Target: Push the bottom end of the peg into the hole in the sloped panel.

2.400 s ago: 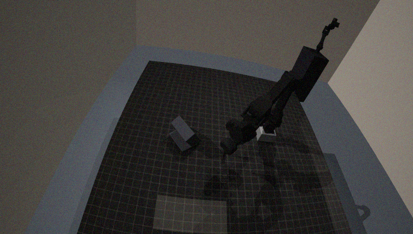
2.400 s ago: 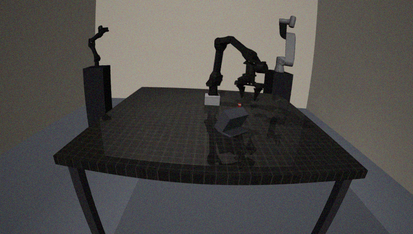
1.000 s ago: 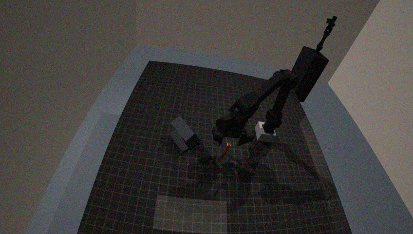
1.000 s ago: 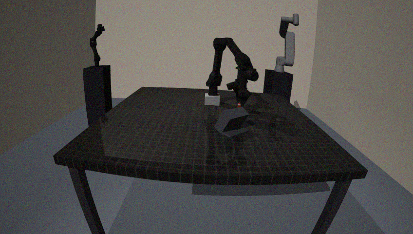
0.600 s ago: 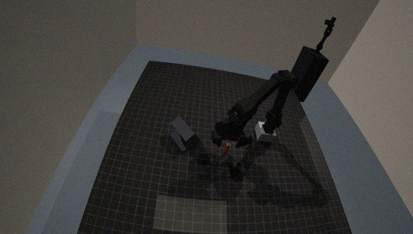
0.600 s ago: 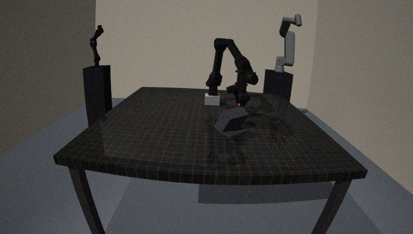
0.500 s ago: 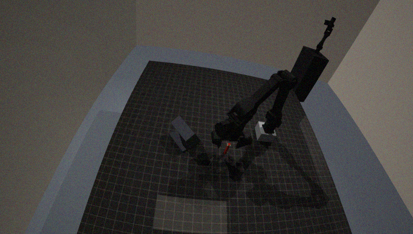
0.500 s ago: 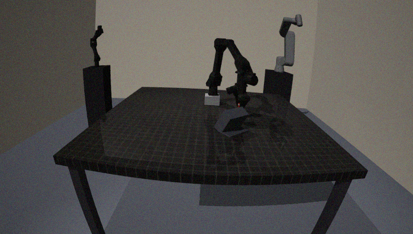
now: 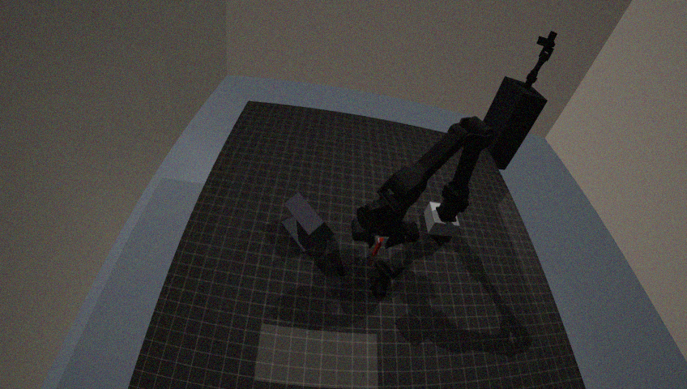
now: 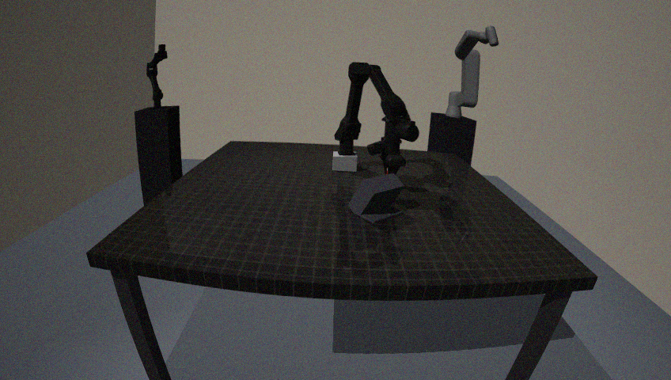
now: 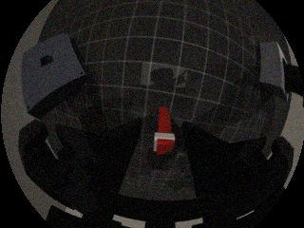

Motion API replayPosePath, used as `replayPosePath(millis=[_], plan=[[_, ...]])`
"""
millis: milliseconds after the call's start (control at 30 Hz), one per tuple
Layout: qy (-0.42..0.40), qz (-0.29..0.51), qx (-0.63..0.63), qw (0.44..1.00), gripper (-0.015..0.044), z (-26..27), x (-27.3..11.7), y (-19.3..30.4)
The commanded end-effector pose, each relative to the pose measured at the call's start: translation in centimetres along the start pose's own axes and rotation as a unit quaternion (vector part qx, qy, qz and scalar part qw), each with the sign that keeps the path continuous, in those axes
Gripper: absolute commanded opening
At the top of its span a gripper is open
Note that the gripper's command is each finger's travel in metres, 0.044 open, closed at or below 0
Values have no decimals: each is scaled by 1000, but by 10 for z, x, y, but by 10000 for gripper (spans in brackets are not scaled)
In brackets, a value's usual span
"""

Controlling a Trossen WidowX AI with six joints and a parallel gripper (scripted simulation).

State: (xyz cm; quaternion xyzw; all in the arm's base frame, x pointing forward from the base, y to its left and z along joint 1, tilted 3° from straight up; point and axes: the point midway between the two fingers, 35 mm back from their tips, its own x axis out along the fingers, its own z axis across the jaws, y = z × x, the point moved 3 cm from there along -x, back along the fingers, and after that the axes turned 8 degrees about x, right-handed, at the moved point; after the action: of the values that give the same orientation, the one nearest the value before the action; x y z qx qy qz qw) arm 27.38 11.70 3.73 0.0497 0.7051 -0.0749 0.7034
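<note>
A thin red peg (image 9: 377,247) (image 10: 387,171) (image 11: 164,122) with a white band near its top stands upright on the table (image 9: 289,144) (image 10: 235,226). Its top looks flat-sided in the wrist view. My gripper (image 9: 381,241) (image 11: 162,123) points down over it, with one black finger on each side. The fingers are partly closed, with a gap visible between each finger and the peg, so the gripper is open. The sloped grey panel (image 9: 305,214) (image 10: 374,187) (image 11: 57,83) stands to one side, and its dark hole (image 11: 47,60) shows at the wrist view's upper left. The hole's exact shape is unclear.
The white block (image 9: 441,228) (image 10: 344,162) (image 11: 272,66) under the arm's base stands at the wrist view's right. Other arms on dark pedestals (image 9: 515,120) (image 10: 157,150) stand beyond the table. Dark arm shadows cross the table near the peg.
</note>
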Motion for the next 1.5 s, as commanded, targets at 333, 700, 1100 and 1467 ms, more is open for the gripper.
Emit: replayPosePath(millis=[333, 700, 1100, 1467], plan=[[-1, 0, 0, 1000, 6, 0, 0, 0], [0, 1, 0, 1000, 0, 2, -29, 1], [0, 1, -1, 1000, 0, 0, -79, -1], [-1, 18, -28, 999, 0, 5, -76, -5]])
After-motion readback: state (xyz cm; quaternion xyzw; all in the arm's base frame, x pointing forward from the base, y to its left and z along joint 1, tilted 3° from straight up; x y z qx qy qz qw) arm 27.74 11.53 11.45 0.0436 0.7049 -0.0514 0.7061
